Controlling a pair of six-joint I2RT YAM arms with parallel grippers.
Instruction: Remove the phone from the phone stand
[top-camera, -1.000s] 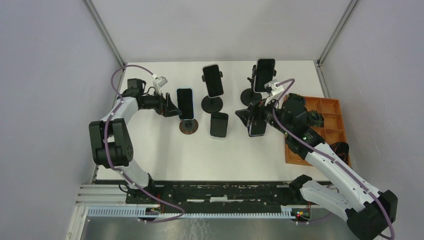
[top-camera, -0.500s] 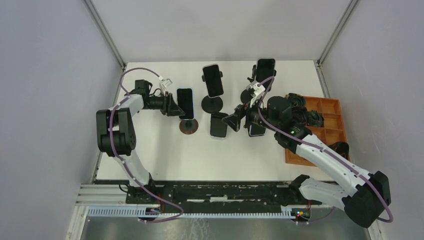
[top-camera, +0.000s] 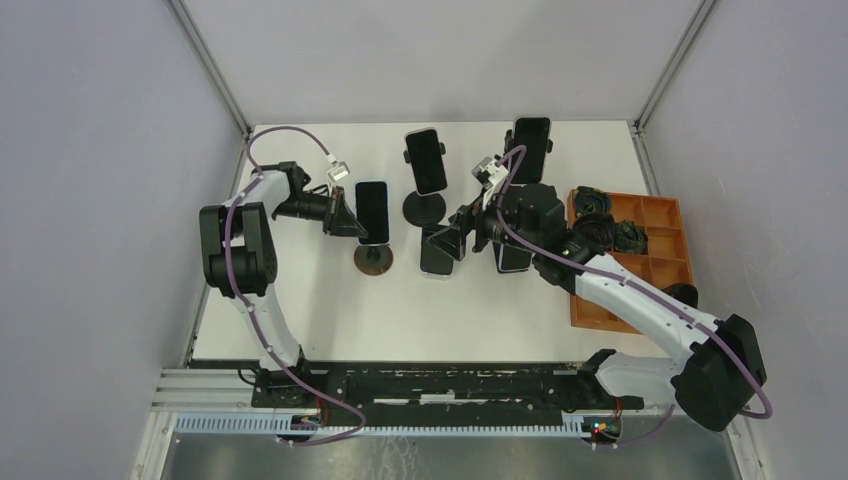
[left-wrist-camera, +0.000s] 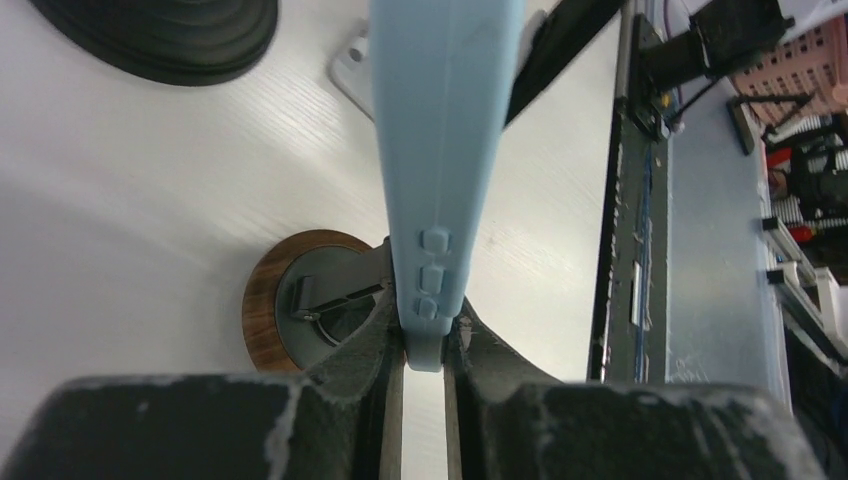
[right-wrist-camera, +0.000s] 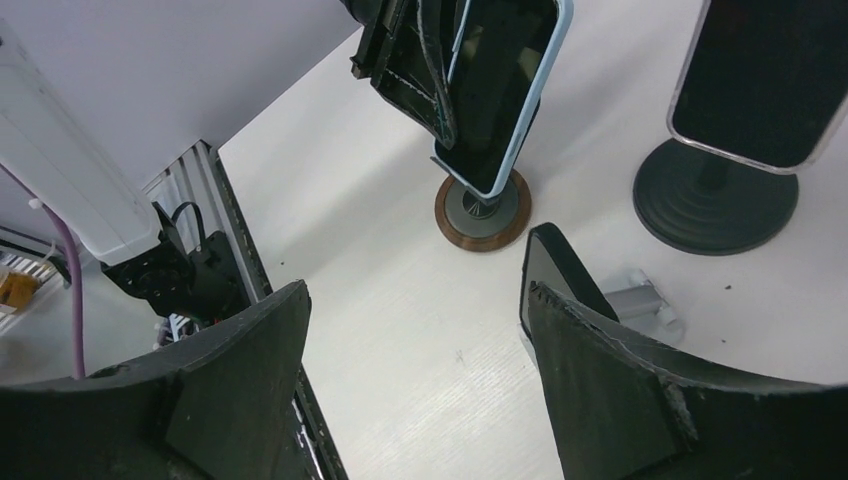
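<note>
While the left gripper (top-camera: 347, 213) pinched the blue-cased phone (top-camera: 371, 211) from its nine o'clock side, the overhead view showed that phone seated in its wooden-footed stand (top-camera: 373, 258), which stood at the phone's six o'clock, left of the middle of the table (top-camera: 300, 300). The left arm rose from its mount, elbowed near the table's edge and reached flat toward three o'clock. The right gripper (top-camera: 455, 238) hovered spread wide beside a neighbouring phone (top-camera: 437, 250), its arm stretched toward ten o'clock. From the left wrist, the fingers (left-wrist-camera: 350, 360) sat narrow on the phone's thin edge, low down by the cradle, with the stand's foot at eight o'clock. I judged that a clean removal wanted a firm squeeze and a pull straight along the cradle, lest the light stand tip or ride up with the phone. From the right wrist, both pads (right-wrist-camera: 240, 370) stood far apart holding nothing, the clamped phone at twelve o'clock.
</note>
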